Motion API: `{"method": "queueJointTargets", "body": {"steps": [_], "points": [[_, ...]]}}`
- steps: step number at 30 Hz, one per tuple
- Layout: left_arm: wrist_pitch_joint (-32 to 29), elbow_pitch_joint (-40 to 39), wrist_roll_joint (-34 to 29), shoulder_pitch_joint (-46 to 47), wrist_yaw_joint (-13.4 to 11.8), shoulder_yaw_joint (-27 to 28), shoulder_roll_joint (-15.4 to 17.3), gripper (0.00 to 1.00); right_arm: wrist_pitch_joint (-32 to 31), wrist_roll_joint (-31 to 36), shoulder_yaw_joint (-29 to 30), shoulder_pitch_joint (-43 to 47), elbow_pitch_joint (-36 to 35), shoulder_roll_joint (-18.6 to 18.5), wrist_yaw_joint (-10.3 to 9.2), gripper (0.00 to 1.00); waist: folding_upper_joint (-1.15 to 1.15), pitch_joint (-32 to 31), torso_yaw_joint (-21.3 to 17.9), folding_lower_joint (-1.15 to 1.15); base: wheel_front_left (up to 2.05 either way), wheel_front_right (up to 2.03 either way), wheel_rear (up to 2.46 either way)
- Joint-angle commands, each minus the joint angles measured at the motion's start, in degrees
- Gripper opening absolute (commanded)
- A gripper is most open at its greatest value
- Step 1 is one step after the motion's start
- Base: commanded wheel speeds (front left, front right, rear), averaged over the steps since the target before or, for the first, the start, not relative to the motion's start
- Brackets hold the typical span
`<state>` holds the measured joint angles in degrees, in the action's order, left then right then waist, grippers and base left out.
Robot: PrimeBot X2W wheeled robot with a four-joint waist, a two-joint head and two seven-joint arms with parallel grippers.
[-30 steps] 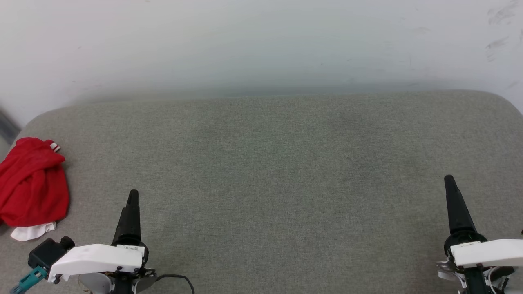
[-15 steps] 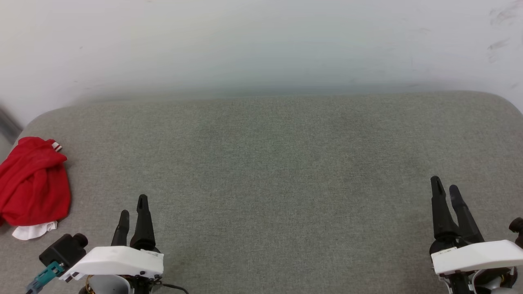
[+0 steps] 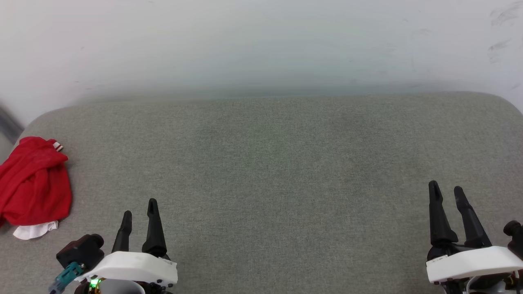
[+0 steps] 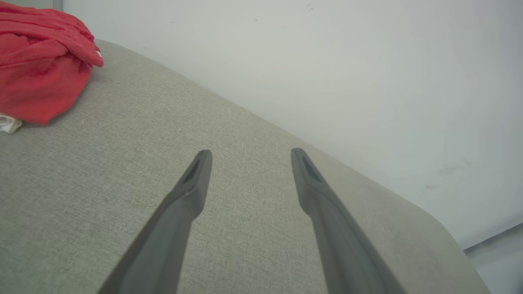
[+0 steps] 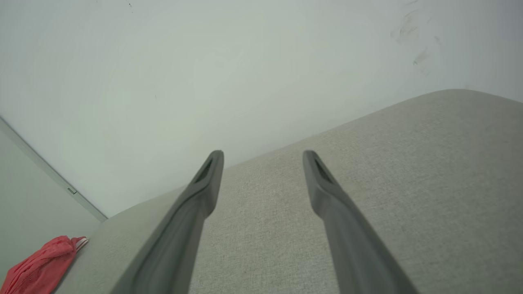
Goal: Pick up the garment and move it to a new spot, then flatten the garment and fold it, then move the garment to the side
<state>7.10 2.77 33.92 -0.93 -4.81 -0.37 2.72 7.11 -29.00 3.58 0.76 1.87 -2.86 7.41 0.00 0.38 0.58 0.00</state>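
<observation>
The garment [image 3: 34,188] is a crumpled red bundle at the far left edge of the grey cushioned surface [image 3: 278,163], with a scrap of white cloth at its near side and striped trim at its top. It also appears as the garment [image 4: 39,61] at upper left of the left wrist view and as the garment [image 5: 41,265] at lower left of the right wrist view. My left gripper [image 3: 139,208] hovers open and empty near the front left, to the right of the bundle and apart from it. My right gripper [image 3: 446,188] hovers open and empty at the front right.
A pale wall [image 3: 261,45] rises behind the surface. The surface has rounded corners at the back left and back right. A dark strip of floor edge [image 3: 8,122] shows beyond the left corner.
Both wrists have rolled, so each gripper now shows two spread fingers instead of one edge-on. Both grippers have drawn back toward the near edge. The garment has not moved.
</observation>
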Motion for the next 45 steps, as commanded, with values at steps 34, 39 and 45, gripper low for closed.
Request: {"method": "queueJointTargets", "body": {"steps": [34,39,45], "points": [[5.1,-2.7,-19.8,-2.1,1.1,-3.4,0.9,1.00,5.1,18.4,-0.8,2.9,-2.9,0.0,0.12,1.00,0.00,-0.2,0.8,0.00,0.00,0.00,0.00],[5.7,-2.7,-21.8,-2.5,1.8,-3.4,0.7,1.00,5.7,20.1,-1.0,3.2,-3.4,0.0,0.13,1.00,0.00,-0.1,0.8,0.00,0.00,0.00,0.00],[6.4,-2.0,-24.2,-2.8,2.7,-3.3,0.5,1.00,6.3,22.0,-1.3,3.7,-3.7,0.0,0.12,1.00,0.00,0.0,0.8,0.00,0.00,0.00,0.00]]}}
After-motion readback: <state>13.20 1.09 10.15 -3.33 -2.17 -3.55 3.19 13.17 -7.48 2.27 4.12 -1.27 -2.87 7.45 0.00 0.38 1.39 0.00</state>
